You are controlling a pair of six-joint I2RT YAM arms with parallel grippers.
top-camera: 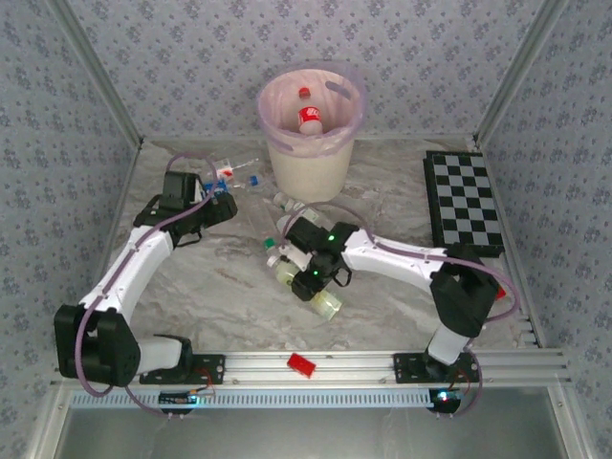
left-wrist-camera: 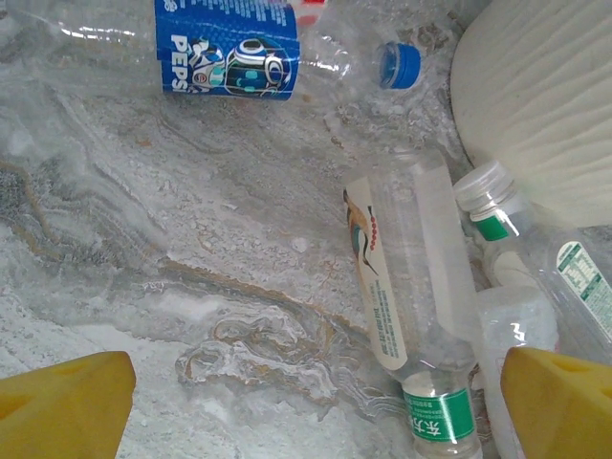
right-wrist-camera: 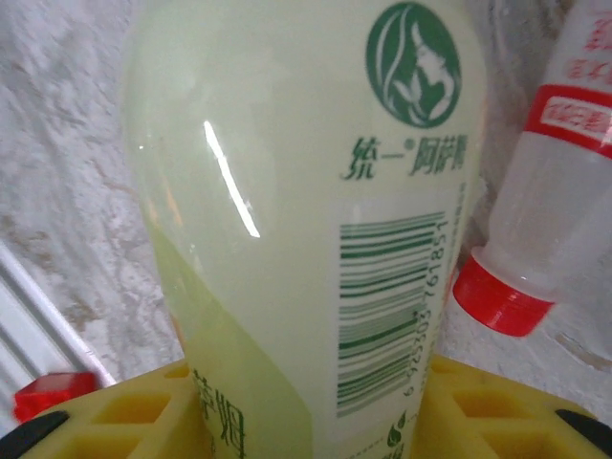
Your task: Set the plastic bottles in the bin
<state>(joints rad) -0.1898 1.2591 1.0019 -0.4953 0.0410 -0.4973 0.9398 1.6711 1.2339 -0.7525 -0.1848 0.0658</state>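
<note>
Grasp of pale green bottle [right-wrist-camera: 287, 191] by the right gripper [right-wrist-camera: 311, 416]; the bin [top-camera: 311, 167] stands at upper centre of the top view.

The right jaws are still closing on the bottle, so I judge the pick is not yet made. Next it needs a lift and a carry up to the bin, where one red-capped bottle [top-camera: 307, 117] lies. The left gripper [left-wrist-camera: 313, 406] is wide open and holds nothing. Its wrist view shows a green-labelled bottle [left-wrist-camera: 411, 287] at lower right and a Pepsi bottle [left-wrist-camera: 229, 48] at the top edge, both unclear from above.
</note>
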